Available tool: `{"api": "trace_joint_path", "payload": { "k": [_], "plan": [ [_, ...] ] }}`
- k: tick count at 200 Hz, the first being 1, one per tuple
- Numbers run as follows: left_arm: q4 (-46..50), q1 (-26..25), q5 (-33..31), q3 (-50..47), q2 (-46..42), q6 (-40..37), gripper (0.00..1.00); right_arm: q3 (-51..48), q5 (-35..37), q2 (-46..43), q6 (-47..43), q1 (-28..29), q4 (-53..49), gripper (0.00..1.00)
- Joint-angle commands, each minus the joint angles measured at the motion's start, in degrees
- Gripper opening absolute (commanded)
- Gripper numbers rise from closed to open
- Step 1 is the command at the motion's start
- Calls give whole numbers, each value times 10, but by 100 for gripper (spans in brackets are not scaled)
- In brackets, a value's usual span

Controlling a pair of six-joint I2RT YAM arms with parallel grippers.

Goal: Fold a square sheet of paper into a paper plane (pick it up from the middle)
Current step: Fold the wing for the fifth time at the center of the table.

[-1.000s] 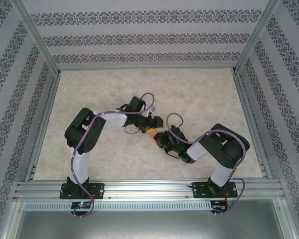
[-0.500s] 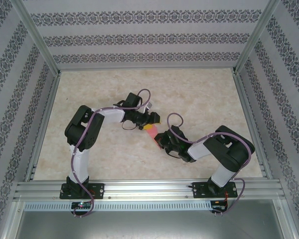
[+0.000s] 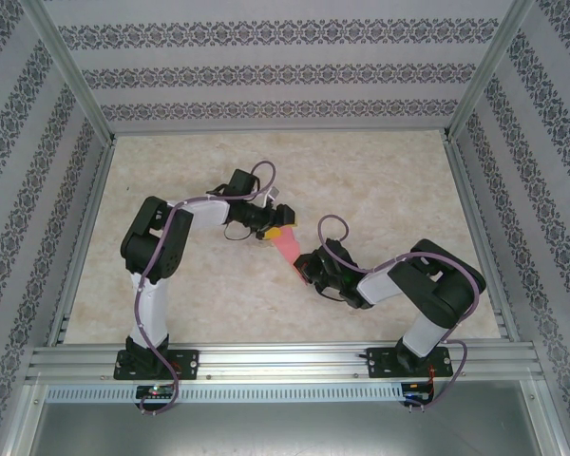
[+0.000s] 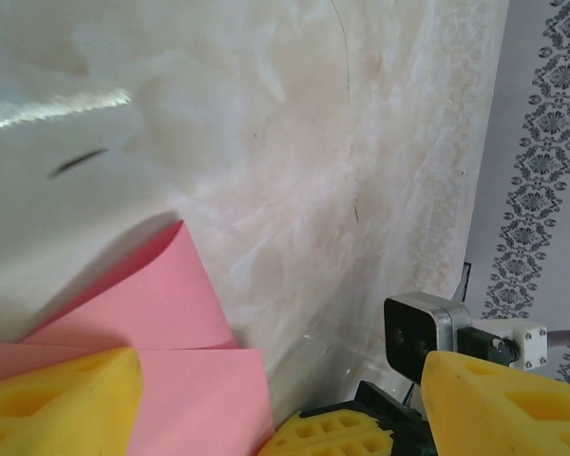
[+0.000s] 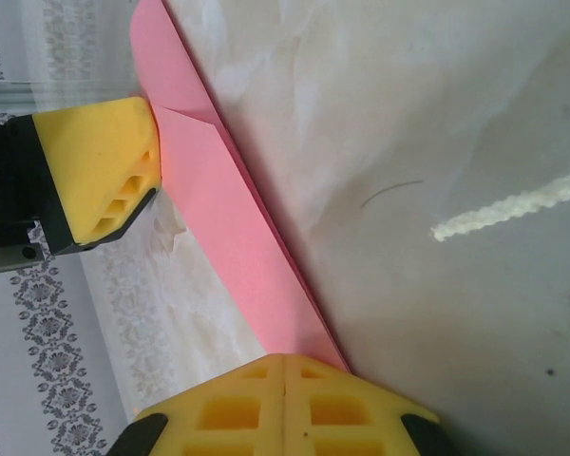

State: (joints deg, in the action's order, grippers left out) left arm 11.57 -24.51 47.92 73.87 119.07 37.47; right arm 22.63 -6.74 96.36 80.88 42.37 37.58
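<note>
Currently located: sheet of paper [image 3: 287, 245], folded into a narrow pink creased strip, mid-desk [image 3: 380, 180], stretched between the two arms; resting on the surface or just above it, cannot tell.
Right end effector [image 5: 283, 366]: clenched on one end of the strip, pads pressed flat together over it.
Left end effector [image 4: 275, 404]: released, jaws wide, one finger [image 5: 95, 171] touching the strip's other end.
Handling: very light, thin, floppy; likely to skate on the smooth desk, and to crumple or tear under a hard tug.
Where to hold: probably mid-length along the folded ridge, where doubled layers look stiffest; loose flaps best avoided.
</note>
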Motion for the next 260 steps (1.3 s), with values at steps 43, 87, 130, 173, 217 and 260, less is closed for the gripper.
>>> {"api": "trace_joint_path", "payload": {
  "k": [43,87,130,173,217,260],
  "plan": [
    [41,63,-85,31,24,-51,79,-11,-17,43,-17,5,-112,0],
    [89,74,-98,74,7,-69,79,-8,-21,50,-16,5,-100,0],
    [82,63,-81,34,-67,-50,78,-2,-17,43,-16,5,-105,0],
    [47,-8,-81,-29,-110,-24,76,-1,-6,33,-16,9,-111,0],
    [1,-69,-85,-24,-65,7,75,0,-2,37,-15,13,-105,0],
    [9,-69,-110,-21,-23,-6,75,-7,-2,38,-14,15,-83,0]
  ]
}}
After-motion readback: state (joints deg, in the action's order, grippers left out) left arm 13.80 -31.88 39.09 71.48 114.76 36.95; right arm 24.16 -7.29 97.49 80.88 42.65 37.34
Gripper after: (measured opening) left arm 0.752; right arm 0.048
